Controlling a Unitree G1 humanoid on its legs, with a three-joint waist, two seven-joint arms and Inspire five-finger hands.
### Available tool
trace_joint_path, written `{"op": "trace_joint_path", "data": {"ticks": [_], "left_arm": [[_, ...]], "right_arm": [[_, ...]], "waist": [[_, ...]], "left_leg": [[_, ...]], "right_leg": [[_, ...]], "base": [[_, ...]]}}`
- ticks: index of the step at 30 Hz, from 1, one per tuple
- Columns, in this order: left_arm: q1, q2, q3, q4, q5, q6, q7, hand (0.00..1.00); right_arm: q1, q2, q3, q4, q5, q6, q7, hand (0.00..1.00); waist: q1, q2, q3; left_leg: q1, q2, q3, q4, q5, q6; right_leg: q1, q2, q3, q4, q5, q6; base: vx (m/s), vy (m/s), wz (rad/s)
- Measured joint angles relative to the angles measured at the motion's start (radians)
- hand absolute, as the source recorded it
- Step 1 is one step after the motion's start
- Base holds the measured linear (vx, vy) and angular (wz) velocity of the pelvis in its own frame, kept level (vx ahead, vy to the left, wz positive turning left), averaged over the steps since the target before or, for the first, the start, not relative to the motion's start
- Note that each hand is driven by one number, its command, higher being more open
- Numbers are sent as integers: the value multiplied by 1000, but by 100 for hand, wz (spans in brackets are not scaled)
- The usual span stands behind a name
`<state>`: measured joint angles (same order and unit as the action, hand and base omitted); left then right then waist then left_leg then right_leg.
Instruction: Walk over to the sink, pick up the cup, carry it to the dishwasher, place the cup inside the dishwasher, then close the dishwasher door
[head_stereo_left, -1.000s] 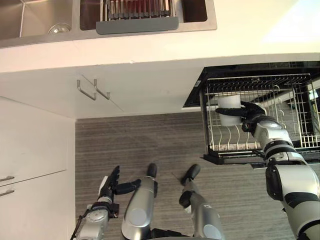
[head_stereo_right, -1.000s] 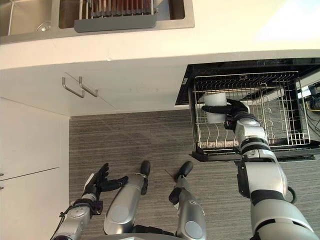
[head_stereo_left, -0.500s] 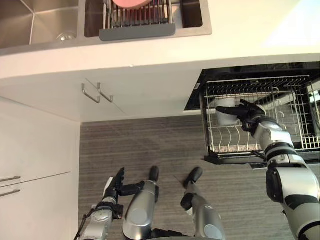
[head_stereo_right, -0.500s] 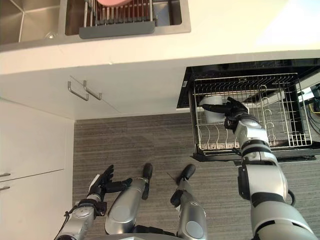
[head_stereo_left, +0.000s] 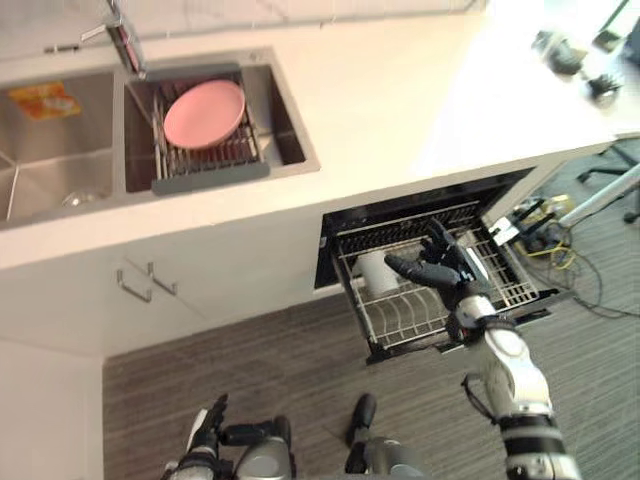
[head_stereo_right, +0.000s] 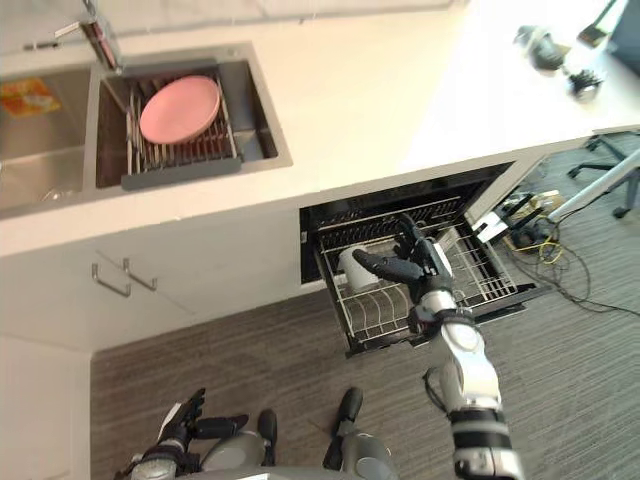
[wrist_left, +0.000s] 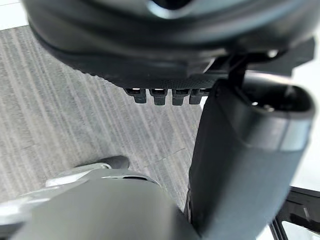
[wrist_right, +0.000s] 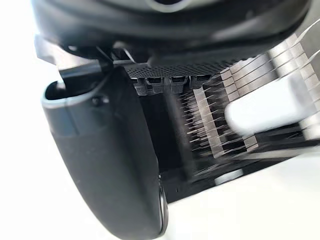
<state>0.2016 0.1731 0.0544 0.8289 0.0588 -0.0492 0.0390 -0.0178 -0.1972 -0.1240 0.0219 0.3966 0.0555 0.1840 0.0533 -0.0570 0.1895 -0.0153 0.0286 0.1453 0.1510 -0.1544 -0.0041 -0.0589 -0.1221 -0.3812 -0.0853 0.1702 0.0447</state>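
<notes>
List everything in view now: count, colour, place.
cup: 1, white, in the dishwasher rack
dishwasher rack: 1, silver wire, pulled out below the counter
plate: 1, pink, on the drainer
drainer: 1, grey, across the sink's right basin
sink: 1, steel, two basins
tap: 1, steel, behind the sink
counter: 1, white
cabinet handles: 2, silver, below the sink
floor: grey
cables: several, on the floor at right
right hand: dark, open, over the rack beside the cup
left hand: dark, open, low beside the left leg
</notes>
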Motion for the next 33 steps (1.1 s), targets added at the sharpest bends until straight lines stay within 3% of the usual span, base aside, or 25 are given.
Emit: {"op": "trace_joint_path", "data": {"ticks": [2,4,5,6,8,10,11,12,13,14,15,17,19,20,22,27,33], "left_arm": [[7,-12,19,9,18,-20,-4,100],[11,-15,18,14,34,-30,-29,100],[12,-21,20,19,58,-43,-51,100],[13,-29,24,32,63,-56,-69,100],[37,-46,37,38,62,-57,-83,100],[49,-57,32,30,67,-58,-87,100],[49,-54,12,20,86,-44,-89,100],[57,-44,-18,-22,92,-3,-105,100],[60,-33,-41,-46,92,19,-118,100],[58,-11,-88,-76,86,62,-137,100],[51,-1,-112,-98,64,110,-161,100],[35,8,-113,-116,35,166,-200,100],[20,10,-113,-116,15,204,-227,100],[19,18,-113,-120,3,215,-242,100],[27,-9,-123,-126,-30,225,-243,100],[-8,-71,-124,-131,-72,213,-221,100],[-2,-58,-121,-125,-96,215,-189,100]], "right_arm": [[42,9,-34,-39,0,-35,55,100],[72,7,-99,-83,1,-41,102,100],[82,0,-161,-115,4,-42,109,100],[78,-16,-220,-129,7,-43,105,100],[72,-30,-266,-139,15,-46,93,100],[73,-22,-259,-174,50,-54,81,100],[84,-1,-247,-220,80,-54,77,100],[109,15,-238,-278,116,-54,63,100],[122,20,-238,-303,132,-54,58,100],[154,31,-246,-347,151,-55,43,100],[193,38,-270,-393,173,-57,28,100],[222,40,-324,-428,198,-63,15,100],[224,40,-371,-430,203,-80,9,100],[223,37,-385,-430,210,-89,10,100],[220,25,-392,-414,222,-95,12,100],[214,21,-359,-452,238,-104,10,100],[197,23,-299,-488,228,-116,2,100]], "waist": [[-1,19,-10],[-19,34,-31],[-46,45,-39],[-52,59,-47],[-45,67,-60],[-48,76,-65],[-51,77,-64],[-58,76,-63],[-69,73,-62],[-102,79,-63],[-134,77,-68],[-156,65,-69],[-156,54,-71],[-161,51,-65],[-157,89,-66],[-147,104,-77],[-131,107,-79]], "left_leg": [[-6,20,7,73,-54,10],[0,69,121,99,-76,5],[9,110,223,112,-68,-1],[10,107,229,109,-47,-31],[33,76,216,86,-45,-24],[64,52,208,50,-42,-9],[95,33,200,19,-38,-1],[122,14,184,-6,-32,8],[136,4,166,-13,-30,14],[153,0,114,-20,-30,21],[157,2,56,-26,-27,23],[159,-2,-1,-30,-24,21],[161,-3,-23,-31,-26,14],[160,-8,-29,-20,-38,-5],[167,37,-8,-22,-52,-23],[201,85,30,-56,-52,-43],[200,72,50,-58,-49,-44]], "right_leg": [[32,8,-7,0,-11,-4],[58,-2,-51,1,-12,-2],[78,-21,-104,1,-10,14],[93,-37,-139,1,-10,29],[109,-68,-156,14,-18,55],[83,-117,-160,140,-81,75],[36,-171,-158,304,-144,53],[-35,-229,-121,502,-185,-16],[-68,-248,-72,588,-190,-33],[-102,-229,59,665,-238,-6],[-102,-161,163,642,-285,18],[-113,-87,229,564,-305,14],[-146,-34,239,482,-296,9],[-144,-13,252,430,-228,2],[-116,23,226,406,-233,-3],[-24,68,182,283,-201,-15],[18,77,204,163,-130,-2]], "base": [[4,41,7],[40,40,59],[91,52,114],[98,110,106],[89,197,48],[68,194,23],[86,168,18],[92,154,27],[121,93,70],[157,-2,122],[172,-47,133],[188,-130,105],[198,-189,60],[177,-167,34],[189,-139,16],[89,-70,18],[9,53,-9]]}}
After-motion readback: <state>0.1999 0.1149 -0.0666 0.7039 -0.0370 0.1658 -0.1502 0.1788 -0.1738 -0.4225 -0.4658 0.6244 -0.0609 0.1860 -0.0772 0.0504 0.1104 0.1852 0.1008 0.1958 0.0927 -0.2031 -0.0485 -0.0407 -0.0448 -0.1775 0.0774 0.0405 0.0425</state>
